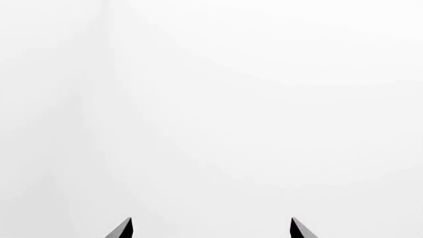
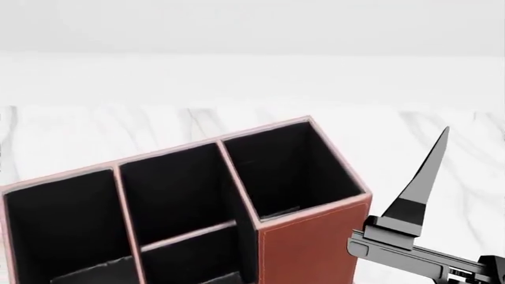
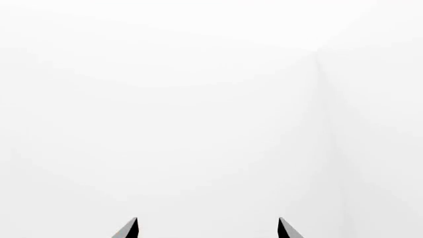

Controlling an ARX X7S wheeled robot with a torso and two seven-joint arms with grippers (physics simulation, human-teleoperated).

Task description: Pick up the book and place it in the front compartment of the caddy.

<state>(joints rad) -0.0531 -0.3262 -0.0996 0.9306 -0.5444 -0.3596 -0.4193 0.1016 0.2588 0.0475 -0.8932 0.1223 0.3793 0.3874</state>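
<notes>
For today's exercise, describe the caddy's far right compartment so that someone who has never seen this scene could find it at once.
Start at the white marble table and find the reddish-brown caddy with pale pink rims. Follow its top edge to the end nearest the right gripper. The compartment there is black inside, and unlike its neighbour it has no cross divider.

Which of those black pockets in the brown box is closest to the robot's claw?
The tall pocket at the caddy's right end. It sits right beside the right end effector; the other pockets lie further left, behind pink dividers.
</notes>
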